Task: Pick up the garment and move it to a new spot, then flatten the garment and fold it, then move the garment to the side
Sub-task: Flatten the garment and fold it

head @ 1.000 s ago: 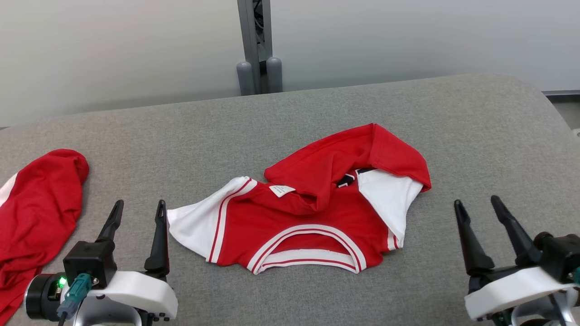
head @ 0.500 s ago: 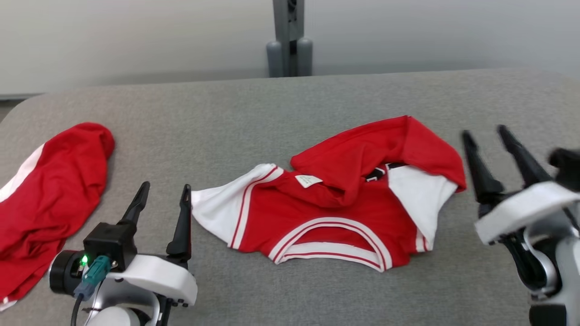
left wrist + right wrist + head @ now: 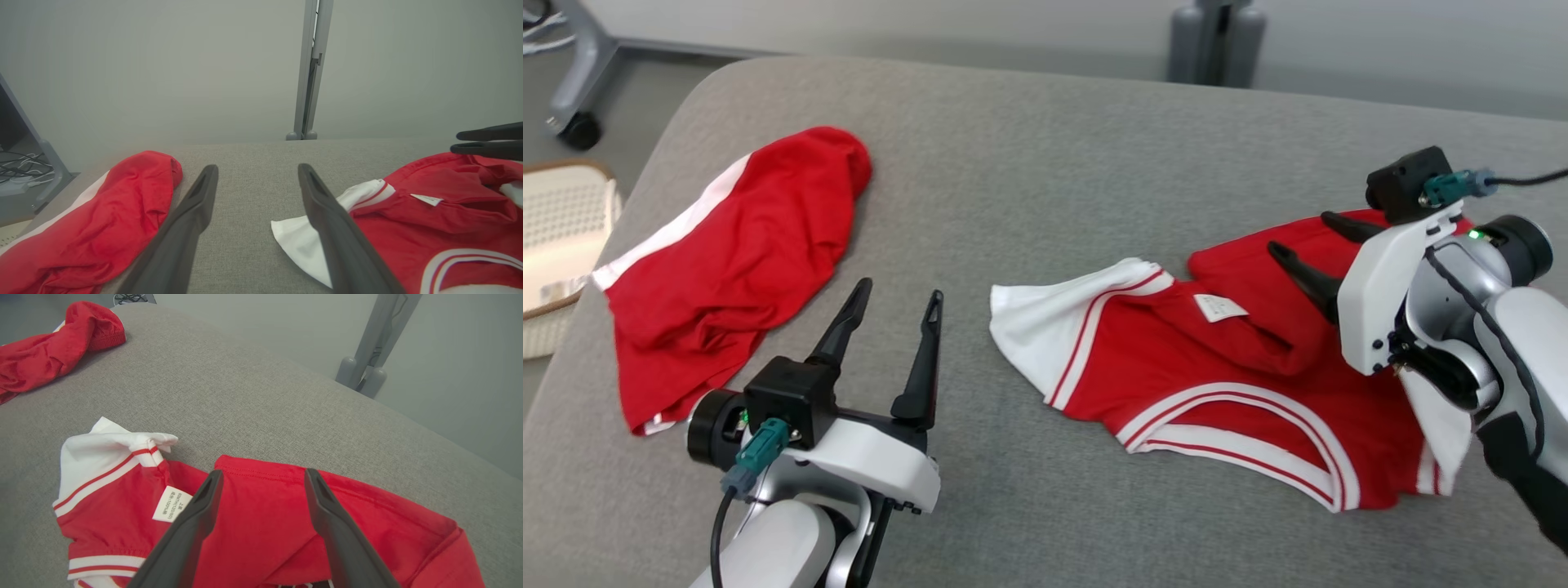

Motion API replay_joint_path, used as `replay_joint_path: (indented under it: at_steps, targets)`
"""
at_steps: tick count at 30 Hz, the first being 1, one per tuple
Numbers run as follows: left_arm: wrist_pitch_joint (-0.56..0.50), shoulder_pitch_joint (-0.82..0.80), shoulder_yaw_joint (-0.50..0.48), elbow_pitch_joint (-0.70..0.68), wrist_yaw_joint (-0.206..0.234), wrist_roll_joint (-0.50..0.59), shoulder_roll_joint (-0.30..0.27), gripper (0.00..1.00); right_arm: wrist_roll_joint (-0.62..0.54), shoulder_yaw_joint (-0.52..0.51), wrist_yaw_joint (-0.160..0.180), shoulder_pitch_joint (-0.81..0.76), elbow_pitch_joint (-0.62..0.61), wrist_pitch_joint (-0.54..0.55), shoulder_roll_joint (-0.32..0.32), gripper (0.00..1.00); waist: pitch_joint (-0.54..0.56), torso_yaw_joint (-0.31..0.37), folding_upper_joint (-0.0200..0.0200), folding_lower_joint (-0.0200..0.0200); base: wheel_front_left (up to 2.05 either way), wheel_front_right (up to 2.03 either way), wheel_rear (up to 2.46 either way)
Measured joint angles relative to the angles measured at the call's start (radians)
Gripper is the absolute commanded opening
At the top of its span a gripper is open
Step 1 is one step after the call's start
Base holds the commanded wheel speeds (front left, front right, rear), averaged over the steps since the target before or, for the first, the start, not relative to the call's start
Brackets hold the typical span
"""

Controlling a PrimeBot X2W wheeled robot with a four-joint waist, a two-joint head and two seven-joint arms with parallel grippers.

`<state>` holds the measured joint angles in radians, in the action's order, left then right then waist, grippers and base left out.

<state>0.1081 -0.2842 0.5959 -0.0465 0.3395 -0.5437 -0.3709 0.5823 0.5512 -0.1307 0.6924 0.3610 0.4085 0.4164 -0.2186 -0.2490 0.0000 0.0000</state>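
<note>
While the crumpled red-and-white shirt (image 3: 1225, 367) lies on the grey padded surface (image 3: 1029, 163), the right gripper (image 3: 1298, 231) hangs over its folded-over red part, fingers spread and empty; the left gripper (image 3: 900, 287), likewise spread, stands between the shirt and a second red cloth (image 3: 735, 261).

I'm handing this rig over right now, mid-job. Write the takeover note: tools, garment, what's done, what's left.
Left tool: open, empty, above the grey surface, between the second red garment and the white sleeve of the jersey.
Right tool: open, empty, fingers over the jersey's bunched red upper part; cannot tell if they touch it.
Jersey: crumpled mid-surface, top flopped over itself, label showing.
Done: nothing visible; it is not grasped, flattened or folded.
Left: grasp, move to a new spot, flatten, fold, set aside.
</note>
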Motion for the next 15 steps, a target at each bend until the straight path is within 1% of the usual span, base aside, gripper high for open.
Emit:
replay_joint_path:
  at_steps: [3, 7, 8, 12, 14, 15]
  targets:
    - [0.019, -0.024, 0.008, 0.025, -0.016, 0.000, 0.021, 1.00, 0.028, 0.069, 0.000, 0.066, 0.060, 0.017, 0.030, 1.00, -0.027, -0.045, 0.0000, 0.0000, 0.00, 0.00, 0.00]
    - [0.044, -0.049, 0.018, 0.058, -0.037, -0.002, 0.047, 1.00, 0.049, 0.158, 0.000, 0.146, 0.138, 0.035, 0.054, 1.00, -0.067, -0.097, 0.0000, 0.0000, 0.00, 0.00, 0.00]
    - [0.058, -0.058, 0.018, 0.071, -0.044, -0.003, 0.058, 1.00, 0.065, 0.206, 0.000, 0.176, 0.168, 0.044, 0.058, 1.00, -0.087, -0.118, 0.0000, 0.0000, 0.00, 0.00, 0.00]
    - [0.079, -0.077, 0.025, 0.100, -0.058, -0.009, 0.079, 1.00, 0.094, 0.293, 0.000, 0.223, 0.225, 0.064, 0.067, 1.00, -0.123, -0.150, 0.0000, 0.0000, 0.00, 0.00, 0.00]
    - [0.086, -0.079, 0.028, 0.116, -0.066, -0.011, 0.093, 1.00, 0.119, 0.320, 0.000, 0.238, 0.241, 0.065, 0.074, 1.00, -0.135, -0.162, 0.0000, 0.0000, 0.00, 0.00, 0.00]
    - [0.088, -0.083, 0.030, 0.122, -0.068, -0.012, 0.099, 1.00, 0.133, 0.331, 0.000, 0.246, 0.244, 0.059, 0.076, 0.80, -0.140, -0.165, 0.0000, 0.0000, 0.00, 0.00, 0.00]
